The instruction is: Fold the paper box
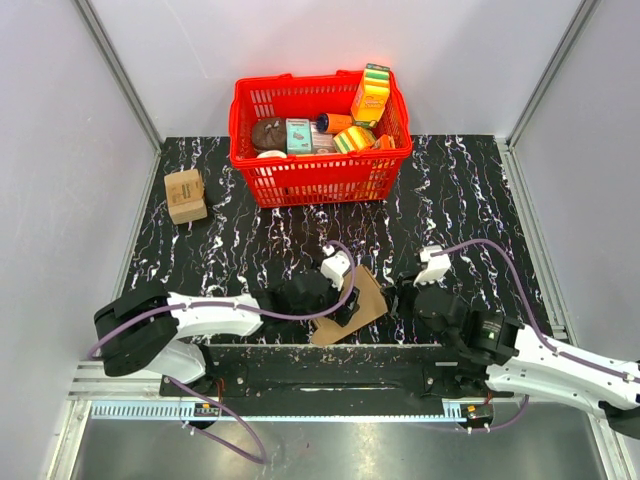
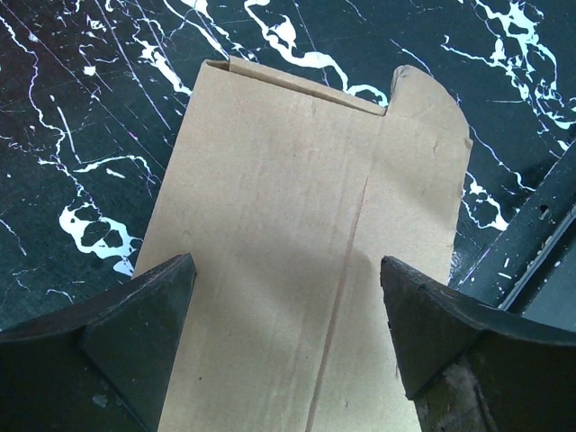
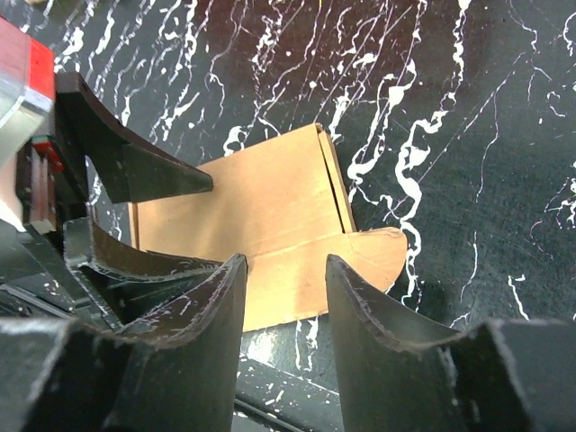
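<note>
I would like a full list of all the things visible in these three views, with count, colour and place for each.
paper box: one, plain brown, flat near the table's near edge, between the grippers
red basket: one, red, back centre of the table
packages: several, mixed colours, inside the basket; exact count unclear
small tan box: one, tan, left of the basket
table: one, black with white veins
arms: two, white and black, purple cables, at the near edge
left gripper: one, black fingers, open above the paper box
right gripper: one, black fingers, open, at the paper box's right side
</note>
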`<state>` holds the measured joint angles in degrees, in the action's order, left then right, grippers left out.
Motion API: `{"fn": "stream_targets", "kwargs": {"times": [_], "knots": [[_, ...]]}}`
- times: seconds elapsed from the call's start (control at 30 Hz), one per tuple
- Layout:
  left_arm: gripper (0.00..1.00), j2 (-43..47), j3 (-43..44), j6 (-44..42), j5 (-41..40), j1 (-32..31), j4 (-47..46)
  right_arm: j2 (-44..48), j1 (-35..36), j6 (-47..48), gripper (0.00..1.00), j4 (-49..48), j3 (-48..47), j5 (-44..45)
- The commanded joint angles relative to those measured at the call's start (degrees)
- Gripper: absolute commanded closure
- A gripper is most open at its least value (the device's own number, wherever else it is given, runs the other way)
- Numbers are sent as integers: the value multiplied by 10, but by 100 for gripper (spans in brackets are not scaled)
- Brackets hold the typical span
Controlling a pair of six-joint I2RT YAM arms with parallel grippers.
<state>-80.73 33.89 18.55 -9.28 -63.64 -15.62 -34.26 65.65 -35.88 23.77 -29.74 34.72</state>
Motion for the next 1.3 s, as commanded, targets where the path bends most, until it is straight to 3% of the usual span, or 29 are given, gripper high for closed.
{"fn": "stream_targets", "kwargs": {"times": [0.0, 0.27, 0.43, 0.57, 0.73, 0.83, 0.97, 1.27], "knots": [[12, 13, -21, 13, 18, -3, 3, -19, 4, 16, 52, -21, -9, -14], [11, 138, -22, -3, -17, -3, 39, -104, -27, 19, 46, 15, -46, -28], [9, 209, -8, 6, -47, -3, 91, -150, -141, 85, 41, -24, -60, -160], [8, 269, -46, 106, -93, -2, 126, -184, -215, 156, 36, -67, -72, -256], [8, 333, -108, 221, -111, -20, 126, -266, -295, 219, 29, -130, -88, -440], [1, 324, -112, 267, -127, -35, 148, -305, -322, 225, 26, -160, -94, -500], [1, 289, -83, 330, -147, -53, 211, -338, -330, 233, 20, -183, -100, -553], [1, 267, -96, 433, -193, -84, 219, -377, -331, 247, 18, -188, -100, -529]]}}
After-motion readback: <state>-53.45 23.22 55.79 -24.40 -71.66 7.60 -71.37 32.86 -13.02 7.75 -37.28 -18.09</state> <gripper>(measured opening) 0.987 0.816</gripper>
